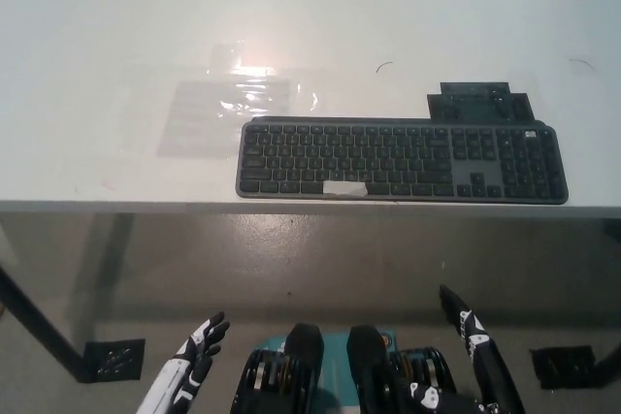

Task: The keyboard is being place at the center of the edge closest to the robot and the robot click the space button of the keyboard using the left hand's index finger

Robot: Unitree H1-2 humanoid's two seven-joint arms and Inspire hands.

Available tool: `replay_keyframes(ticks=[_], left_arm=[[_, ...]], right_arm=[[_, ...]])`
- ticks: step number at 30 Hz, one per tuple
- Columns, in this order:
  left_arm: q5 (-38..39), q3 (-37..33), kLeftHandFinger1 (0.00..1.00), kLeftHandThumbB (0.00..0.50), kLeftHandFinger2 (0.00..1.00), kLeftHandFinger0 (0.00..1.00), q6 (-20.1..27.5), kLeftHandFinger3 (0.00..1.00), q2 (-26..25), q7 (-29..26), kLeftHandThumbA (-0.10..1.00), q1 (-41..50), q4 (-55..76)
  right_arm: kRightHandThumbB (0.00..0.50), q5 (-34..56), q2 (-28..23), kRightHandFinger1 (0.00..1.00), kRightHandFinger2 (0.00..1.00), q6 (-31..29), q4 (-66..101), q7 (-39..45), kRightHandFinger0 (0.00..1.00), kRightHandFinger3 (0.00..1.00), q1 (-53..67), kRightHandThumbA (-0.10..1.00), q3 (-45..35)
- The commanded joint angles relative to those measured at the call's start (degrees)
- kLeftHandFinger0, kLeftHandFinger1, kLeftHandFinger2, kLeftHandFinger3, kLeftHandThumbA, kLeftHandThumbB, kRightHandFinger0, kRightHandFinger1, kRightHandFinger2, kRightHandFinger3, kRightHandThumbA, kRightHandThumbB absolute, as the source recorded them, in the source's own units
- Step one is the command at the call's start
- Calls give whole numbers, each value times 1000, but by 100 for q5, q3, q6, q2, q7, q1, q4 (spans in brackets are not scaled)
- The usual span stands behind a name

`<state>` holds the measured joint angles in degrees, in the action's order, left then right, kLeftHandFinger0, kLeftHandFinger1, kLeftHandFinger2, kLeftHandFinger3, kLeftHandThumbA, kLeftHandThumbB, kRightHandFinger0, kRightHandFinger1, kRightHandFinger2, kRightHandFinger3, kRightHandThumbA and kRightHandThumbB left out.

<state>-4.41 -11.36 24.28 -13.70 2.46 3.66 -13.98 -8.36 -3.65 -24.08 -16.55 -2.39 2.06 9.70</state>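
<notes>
The keyboard (403, 159) is laid along the table's (97, 94) near edge, its pale-marked space bar (344, 188) within reach; the left hand (199, 341) is held low, spread and empty, the right hand (468, 325) parked low, grip not discernible

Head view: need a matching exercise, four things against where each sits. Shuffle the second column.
Things:
1. keyboard
2. left hand
3. right hand
4. clear plastic sheet

Places:
A. below the table edge, lower left of the picture
B. flat on the table, by the keyboard's back left corner
C. on the table, along its near edge
D. below the table edge, lower right of the picture

Pairs: 1-C, 2-A, 3-D, 4-B
</notes>
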Motion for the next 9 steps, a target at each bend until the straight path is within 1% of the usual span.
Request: replay_keyframes(ticks=[1, 3, 5, 7, 9], left_arm=[[-111, 70, 1000, 399, 1000, 1000, 211, 1000, 13, 81, 1000, -65, 114], [-111, 66, 1000, 402, 1000, 1000, 216, 1000, 22, 97, 1000, -57, 130], [-115, 69, 1000, 411, 1000, 1000, 183, 1000, 23, 112, 1000, -57, 147], [-107, 72, 1000, 407, 1000, 1000, 205, 1000, 18, 137, 1000, -64, 125], [-119, 81, 1000, 409, 1000, 1000, 201, 1000, 17, 135, 1000, -60, 120]], right_arm=[[369, 24, -8, 1000, 1000, -285, 132, -65, 1000, 1000, -155, 1000, 31], [362, 24, -7, 1000, 1000, -285, 152, -60, 1000, 1000, -138, 1000, 23], [378, 17, -3, 1000, 1000, -285, 139, -69, 1000, 1000, -137, 1000, 18], [380, -1, -7, 1000, 1000, -285, 143, -70, 1000, 1000, -129, 1000, 15], [371, -43, -2, 1000, 1000, -285, 139, -94, 1000, 1000, -129, 1000, 11]])
